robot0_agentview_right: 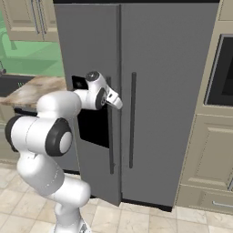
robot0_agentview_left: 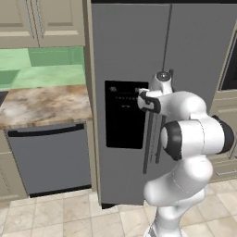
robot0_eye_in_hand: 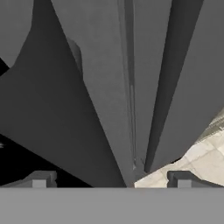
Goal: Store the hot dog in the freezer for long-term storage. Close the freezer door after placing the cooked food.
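Note:
The freezer door (robot0_agentview_left: pixel 125 60) (robot0_agentview_right: pixel 86 45) is the tall grey one with the black dispenser panel (robot0_agentview_left: pixel 122 125) (robot0_agentview_right: pixel 93 129). Its lower corner stands slightly forward of the plain door (robot0_agentview_right: pixel 173 91), so it looks a little ajar. My gripper (robot0_agentview_right: pixel 117 102) (robot0_agentview_left: pixel 142 95) is open at the upper part of the door's vertical bar handle (robot0_agentview_left: pixel 148 143) (robot0_agentview_right: pixel 110 145), beside the dispenser. In the hand view the fingertips (robot0_eye_in_hand: pixel 39 179) stand wide apart with nothing between them, and my gripper (robot0_eye_in_hand: pixel 111 180) looks down along the door edges towards the floor. The hot dog is out of view, and the freezer's inside is hidden.
A marble counter (robot0_agentview_left: pixel 41 104) over a grey dishwasher (robot0_agentview_left: pixel 51 157) lies left of the refrigerator. A wall oven (robot0_agentview_right: pixel 223 73) and beige cabinets (robot0_agentview_right: pixel 214 150) stand to its right. The tiled floor (robot0_agentview_left: pixel 69 213) lies in front.

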Robot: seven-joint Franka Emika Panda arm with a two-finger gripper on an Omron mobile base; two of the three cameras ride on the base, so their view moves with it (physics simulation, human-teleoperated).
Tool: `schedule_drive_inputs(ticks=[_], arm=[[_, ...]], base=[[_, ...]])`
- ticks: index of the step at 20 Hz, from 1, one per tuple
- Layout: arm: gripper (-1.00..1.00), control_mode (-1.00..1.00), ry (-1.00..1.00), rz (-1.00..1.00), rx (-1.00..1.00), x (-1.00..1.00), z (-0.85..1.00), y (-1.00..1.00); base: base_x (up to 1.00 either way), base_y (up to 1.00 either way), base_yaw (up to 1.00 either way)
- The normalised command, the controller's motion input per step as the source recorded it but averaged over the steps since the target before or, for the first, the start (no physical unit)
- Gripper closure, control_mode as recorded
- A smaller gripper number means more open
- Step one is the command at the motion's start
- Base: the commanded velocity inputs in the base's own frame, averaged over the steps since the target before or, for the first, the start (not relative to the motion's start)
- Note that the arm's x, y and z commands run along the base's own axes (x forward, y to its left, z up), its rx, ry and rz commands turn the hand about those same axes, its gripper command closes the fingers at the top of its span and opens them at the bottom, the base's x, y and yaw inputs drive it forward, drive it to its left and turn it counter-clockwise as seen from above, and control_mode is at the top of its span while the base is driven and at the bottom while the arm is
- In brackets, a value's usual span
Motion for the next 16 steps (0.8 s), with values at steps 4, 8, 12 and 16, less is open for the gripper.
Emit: schedule_drive_inputs(ticks=[4,8,12,16], arm=[[-1.00,-1.00,-0.04,0.16,0.00,0.23,0.09,0.00],[-1.00,-1.00,0.00,0.05,-0.01,0.18,0.11,0.00],[-1.00,-1.00,0.01,0.00,-0.04,0.29,0.02,0.00],[-1.00,-1.00,0.00,0.00,-0.09,0.40,0.00,0.00]], base=[[0.00,0.00,0.00],[0.00,0.00,0.00],[0.00,0.00,0.00],[0.00,0.00,0.00]])
